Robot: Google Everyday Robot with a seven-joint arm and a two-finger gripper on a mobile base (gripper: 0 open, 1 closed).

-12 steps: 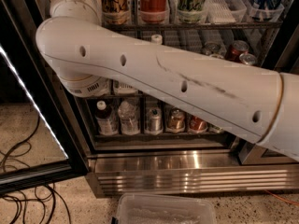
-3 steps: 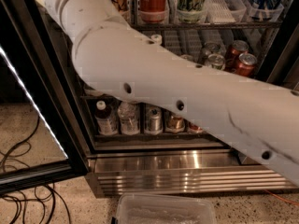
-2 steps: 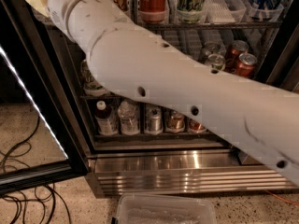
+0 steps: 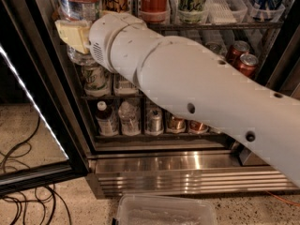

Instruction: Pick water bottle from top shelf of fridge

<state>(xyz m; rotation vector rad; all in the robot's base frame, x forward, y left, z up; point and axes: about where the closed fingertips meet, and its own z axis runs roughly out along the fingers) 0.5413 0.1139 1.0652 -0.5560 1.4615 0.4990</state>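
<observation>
**Water bottle** (image 4: 79, 3): being shown at 11 o'clock in the view, at the left end of the top shelf (image 4: 211, 26) of the fridge (image 4: 187, 165). Its base is being seen just below the rack's edge, which suggests it is being carried, not stood.

**End effector** (image 4: 75, 35): being pressed around the bottle's lower body and judged to be clamped on it. One cream pad (image 4: 69, 32) is being seen, the opposite finger being hidden behind the bottle.

**Arm** (image 4: 197, 93): being extended from 4 o'clock, presumably so the bottle is being met side-on. Much of the middle rack is being covered by it. The bottle's cap is being cut off at 12 o'clock.
</observation>
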